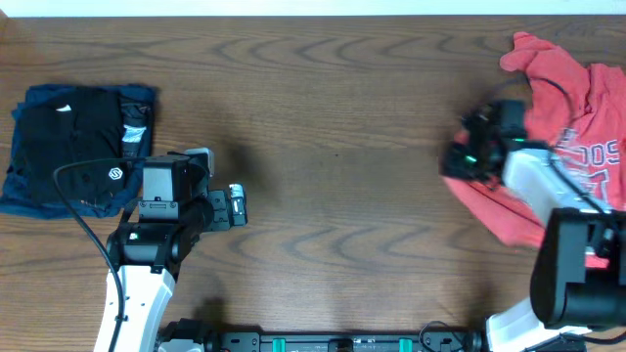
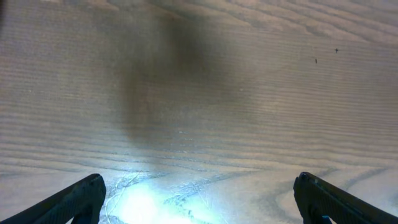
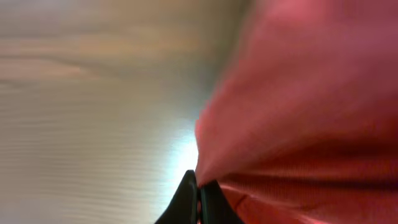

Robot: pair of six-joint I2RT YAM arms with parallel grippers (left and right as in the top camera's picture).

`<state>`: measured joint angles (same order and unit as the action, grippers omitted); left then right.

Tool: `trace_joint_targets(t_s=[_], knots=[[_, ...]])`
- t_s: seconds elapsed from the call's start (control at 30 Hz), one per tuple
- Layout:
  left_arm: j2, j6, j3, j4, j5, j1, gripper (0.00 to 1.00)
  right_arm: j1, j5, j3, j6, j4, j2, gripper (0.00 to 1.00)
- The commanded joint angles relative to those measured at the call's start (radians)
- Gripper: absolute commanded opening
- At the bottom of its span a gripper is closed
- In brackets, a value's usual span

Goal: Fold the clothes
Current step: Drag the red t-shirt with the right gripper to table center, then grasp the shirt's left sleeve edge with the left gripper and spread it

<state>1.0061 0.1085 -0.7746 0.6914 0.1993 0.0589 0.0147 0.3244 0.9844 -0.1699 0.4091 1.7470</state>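
The shirt (image 1: 572, 93) lies crumpled at the counter's (image 1: 333, 98) right edge. The right gripper (image 3: 199, 196) pinches its left edge, fingers nearly together. The left gripper (image 2: 199, 199) hangs wide open near the front-left.

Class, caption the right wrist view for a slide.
Right gripper shut on the edge of the coral-red T-shirt, wooden table beside.

Shows the left gripper (image 1: 238, 207) hanging over bare wooden table (image 1: 342, 147). Puts a folded black garment (image 1: 68, 147) well to the left of that gripper, beside its arm, small white logo (image 1: 114, 174) facing up, lying on a folded navy-blue garment (image 1: 20, 191). Sets the right gripper (image 1: 458, 158) at the edge of the crumpled coral-red T-shirt (image 1: 577, 103), cloth spreading behind and beneath the tool, white-and-navy lettering (image 1: 599, 156) beside its arm.
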Motion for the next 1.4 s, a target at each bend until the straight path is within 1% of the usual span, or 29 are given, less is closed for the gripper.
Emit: trace_joint_targets(t_s=[0.0,0.1,0.13,0.2,0.27,0.3,0.33,0.37,0.4,0.5,0.57,0.63,0.7,0.77,0.83,0.9,0.97,1.07,1.2,1.27,1.37], knots=[[-0.002,0.009,-0.017,-0.006,0.002,-0.001,0.98,-0.147,0.226,0.010,-0.117,-0.179,0.005,0.01],[-0.002,0.010,-0.017,-0.016,0.002,-0.001,0.98,-0.274,0.180,0.011,-0.203,-0.520,0.005,0.01],[-0.002,0.009,-0.017,-0.020,0.002,-0.001,0.98,-0.317,0.137,0.011,-0.204,-0.637,0.005,0.01],[-0.002,0.009,-0.017,-0.029,0.002,-0.001,0.98,-0.390,0.021,0.019,-0.204,-0.801,0.005,0.03],[-0.002,0.009,-0.017,-0.040,0.002,-0.001,0.98,-0.444,-0.082,0.043,-0.203,-0.858,0.005,0.06],[-0.002,0.009,-0.017,-0.044,0.002,-0.001,0.98,-0.460,-0.108,0.059,-0.202,-0.850,0.005,0.12],[-0.002,0.009,-0.017,-0.047,0.002,-0.001,0.98,-0.470,-0.124,0.077,-0.195,-0.826,0.005,0.31],[-0.002,0.010,-0.017,-0.050,0.002,-0.001,0.98,-0.472,-0.129,0.090,-0.190,-0.798,0.005,0.72],[-0.002,0.009,-0.017,-0.050,0.002,-0.001,0.98,-0.468,-0.130,0.103,-0.184,-0.762,0.005,0.99],[-0.002,0.010,-0.017,-0.049,0.002,-0.001,0.98,-0.433,-0.130,0.115,-0.153,-0.652,-0.007,0.99],[-0.001,0.010,-0.017,-0.046,0.002,-0.001,0.98,-0.389,-0.130,0.115,-0.150,-0.549,-0.032,0.99],[-0.001,0.010,-0.017,-0.046,0.003,-0.001,0.98,-0.333,-0.130,0.115,-0.137,-0.416,-0.070,0.99],[-0.001,0.038,-0.017,-0.045,0.016,-0.001,0.98,-0.264,-0.134,0.115,-0.104,-0.275,-0.116,0.99],[0.001,0.047,-0.016,-0.060,0.069,-0.001,0.98,-0.182,-0.149,0.115,-0.054,-0.142,-0.167,0.99],[0.011,0.055,-0.015,-0.096,0.171,0.000,0.99,-0.090,-0.203,0.115,-0.042,-0.014,-0.220,0.99],[0.033,0.089,-0.015,-0.123,0.254,0.017,0.94,0.004,-0.259,0.115,-0.043,0.089,-0.271,0.99],[0.065,0.133,-0.015,-0.142,0.264,0.059,0.92,0.096,-0.268,0.115,-0.042,0.152,-0.316,0.99],[0.142,0.189,-0.015,-0.200,0.264,0.170,0.91,0.218,-0.268,0.115,-0.041,0.212,-0.364,0.99],[0.264,0.297,-0.015,-0.317,0.262,0.331,0.91,0.326,-0.264,0.115,-0.034,0.266,-0.391,0.99],[0.337,0.398,-0.015,-0.390,0.261,0.404,0.91,0.348,-0.261,0.115,-0.034,0.282,-0.393,0.99],[0.446,0.587,-0.015,-0.486,0.261,0.493,0.90,0.353,-0.260,0.115,-0.034,0.290,-0.393,0.99]])
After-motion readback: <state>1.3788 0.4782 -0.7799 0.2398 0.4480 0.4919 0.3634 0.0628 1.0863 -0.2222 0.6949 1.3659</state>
